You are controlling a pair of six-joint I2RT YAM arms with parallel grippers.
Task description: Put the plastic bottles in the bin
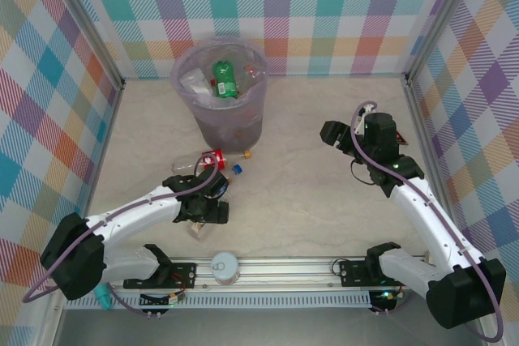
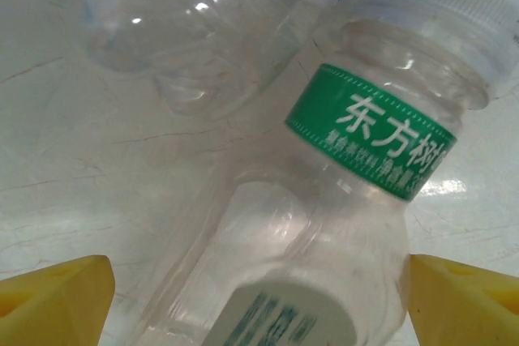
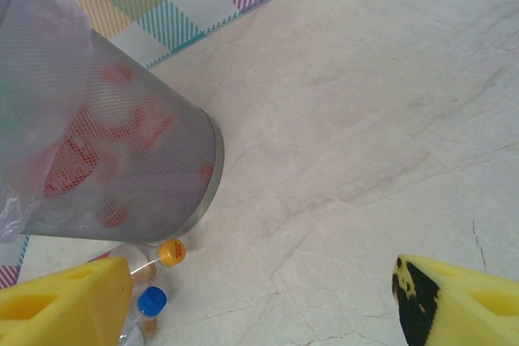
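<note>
A clear plastic bottle point(image 2: 324, 224) with a green label and a white cap lies on the table between the wide yellow fingertips point(image 2: 57, 297) of my left gripper point(image 2: 259, 297). The jaws stand apart on either side of it; the left fingertip is clear of it. Beside it lies a second clear bottle point(image 2: 186, 30). From above, my left gripper point(image 1: 212, 200) hangs low in front of a red-labelled bottle point(image 1: 212, 158). The bin point(image 1: 220, 115) holds a green bottle point(image 1: 225, 79) and others. My right gripper point(image 1: 336, 135) is raised at the right, open and empty point(image 3: 259, 297).
Two small bottles, one orange-capped point(image 3: 171, 252) and one blue-capped point(image 3: 152, 301), lie at the foot of the bin's mesh wall point(image 3: 138, 168). A white round canister point(image 1: 223, 265) stands on the near rail. Checked walls close in the table on three sides.
</note>
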